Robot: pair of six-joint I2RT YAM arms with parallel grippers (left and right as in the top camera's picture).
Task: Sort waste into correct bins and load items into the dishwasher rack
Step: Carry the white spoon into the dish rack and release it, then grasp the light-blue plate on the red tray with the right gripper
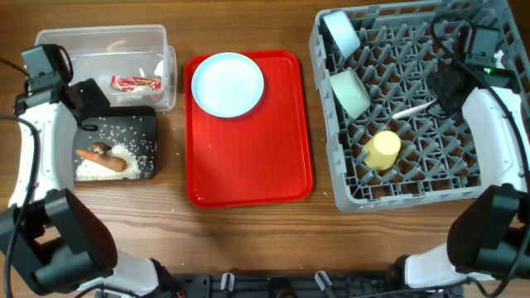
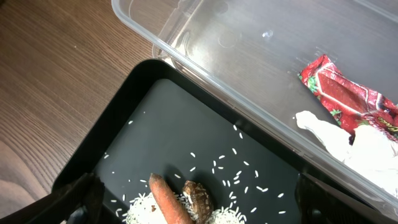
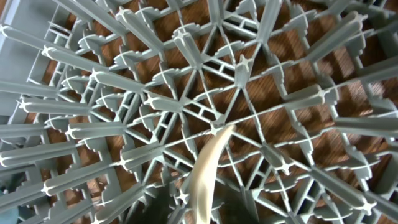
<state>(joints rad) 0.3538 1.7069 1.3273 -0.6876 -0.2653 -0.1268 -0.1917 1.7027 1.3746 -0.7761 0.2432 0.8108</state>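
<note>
The left gripper (image 1: 89, 108) hangs released over the black tray (image 1: 139, 124), its fingers (image 2: 78, 199) spread wide with nothing between them but the tray floor below. Directly under it lie the stick (image 2: 169, 202) and the lump (image 2: 198, 198), touching each other on a heap of rice (image 2: 230, 171), with more grains scattered around. Just ahead of the fingers runs the tub (image 1: 99, 33), and inside it, ahead and to the gripper's right, rests the wrapper (image 2: 345, 93). The right gripper (image 1: 449, 87) sits low over the rack (image 1: 414, 197). The spoon (image 3: 208, 165) runs out from between its fingers and rests on the pegs, but the fingers show only as dark edges at the bottom of the wrist view, so whether they grip it cannot be told. To this gripper's left and nearer the robot stands the cup (image 1: 383, 149); farther left the green bowl (image 1: 349, 93) leans among the pegs, and the blue bowl (image 1: 340, 33) is in the rack's far left corner. Well to the left, outside the rack, the plate (image 1: 228, 84) lies on the red tray (image 1: 248, 165).
</note>
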